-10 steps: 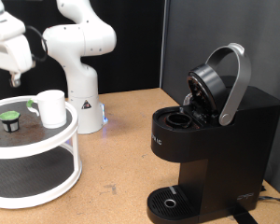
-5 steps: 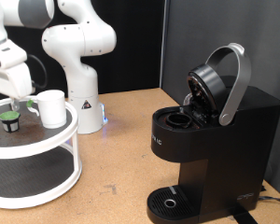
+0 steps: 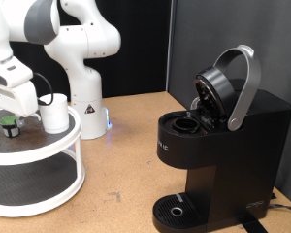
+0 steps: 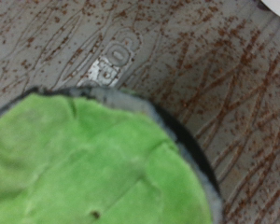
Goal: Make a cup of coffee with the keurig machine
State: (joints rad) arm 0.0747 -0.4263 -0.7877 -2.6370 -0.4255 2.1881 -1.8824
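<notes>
Two-tier white stand [image 3: 48, 184] at nine o'clock carries green-topped pod [image 3: 8, 123] and cup [image 3: 54, 114]. Gripper [image 3: 12, 115] directly over pod; finger state indeterminable. Keurig machine [image 3: 218, 146] lid raised.

You have a boxy matte black keurig machine [image 3: 218, 146] on the exterior view's right, with a silver-grey curved lid handle [image 3: 244, 85]. On the left, the small glossy white cup [image 3: 54, 114] stands on a white-rimmed round two-tier stand [image 3: 48, 155] with a dark grey top. The small dark pod [image 3: 8, 124] has a bright green top [image 4: 84, 168]; the wrist view shows grey surface streaked with reddish-brown lines. The tabletop [image 3: 126, 165] is tan.
</notes>
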